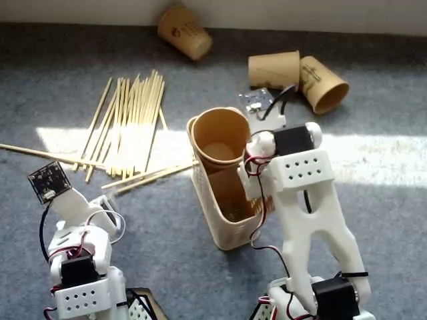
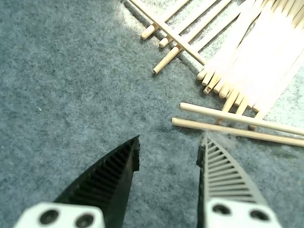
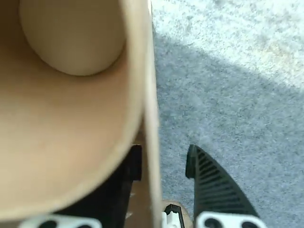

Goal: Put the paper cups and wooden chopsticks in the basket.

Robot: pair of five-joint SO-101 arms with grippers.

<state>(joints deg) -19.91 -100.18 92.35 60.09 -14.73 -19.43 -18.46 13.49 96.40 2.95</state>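
Note:
A cream basket (image 1: 225,227) stands mid-table with brown paper cups (image 1: 217,137) nested upright in it. My right gripper (image 1: 251,171) is at the cups' rim. In the right wrist view the cup wall (image 3: 95,123) runs between the fingers of this gripper (image 3: 164,149), which is open, its right finger (image 3: 209,185) apart from the wall. Three more cups lie on their sides at the back (image 1: 184,31), (image 1: 274,69), (image 1: 324,84). Wooden chopsticks (image 1: 130,123) are spread left of the basket. My left gripper (image 2: 171,140) hangs open over the carpet just short of two chopsticks (image 2: 237,122).
Grey carpet covers the table. A few stray chopsticks (image 1: 153,175) point toward the basket's left side. A long single chopstick (image 1: 40,153) lies at the far left. Cables run along the right arm (image 1: 313,200) beside the basket.

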